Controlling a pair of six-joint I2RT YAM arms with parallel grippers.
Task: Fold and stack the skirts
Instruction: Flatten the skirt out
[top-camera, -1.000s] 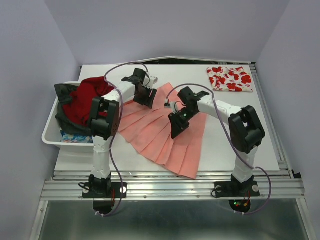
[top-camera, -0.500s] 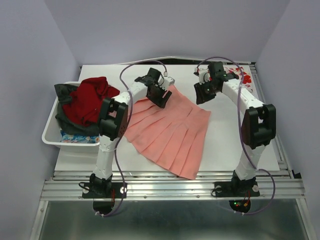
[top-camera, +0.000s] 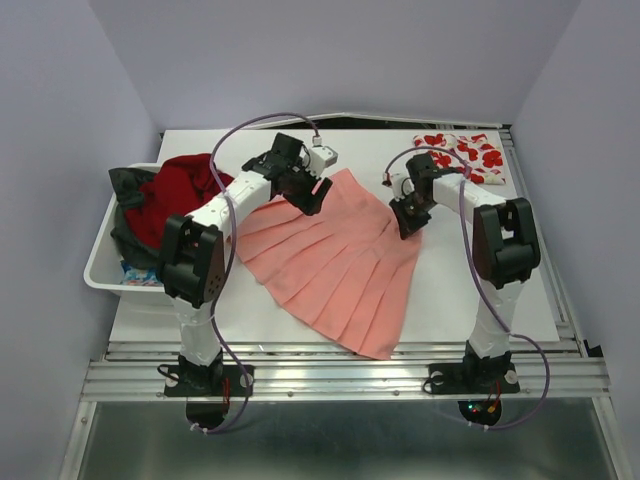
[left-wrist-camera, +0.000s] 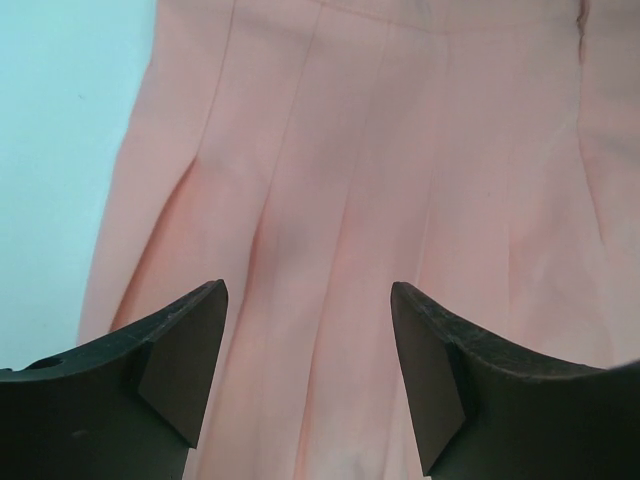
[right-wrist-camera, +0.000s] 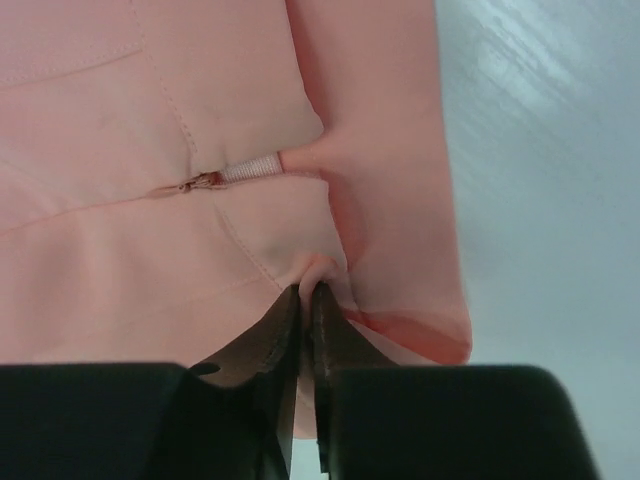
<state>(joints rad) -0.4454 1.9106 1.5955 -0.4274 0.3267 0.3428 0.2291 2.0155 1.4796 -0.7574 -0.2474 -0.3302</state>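
Pinching a small fold of the salmon-pink pleated skirt (top-camera: 330, 255) beside its zip (right-wrist-camera: 235, 173), the right claw (right-wrist-camera: 305, 296) has thin, limp cloth that looks light and apt to slide. The left claw (left-wrist-camera: 308, 300) hangs spread over the pleats. The skirt lies flat on the worktop (top-camera: 470, 285); I'd grip the firmer waistband corners. The flowered skirt (top-camera: 478, 155) sits folded at the far right.

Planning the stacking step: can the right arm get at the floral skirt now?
Probably not yet: the right gripper is shut on an edge of the pink pleated skirt. Nothing lies between it and the floral skirt, so after releasing, likely yes.
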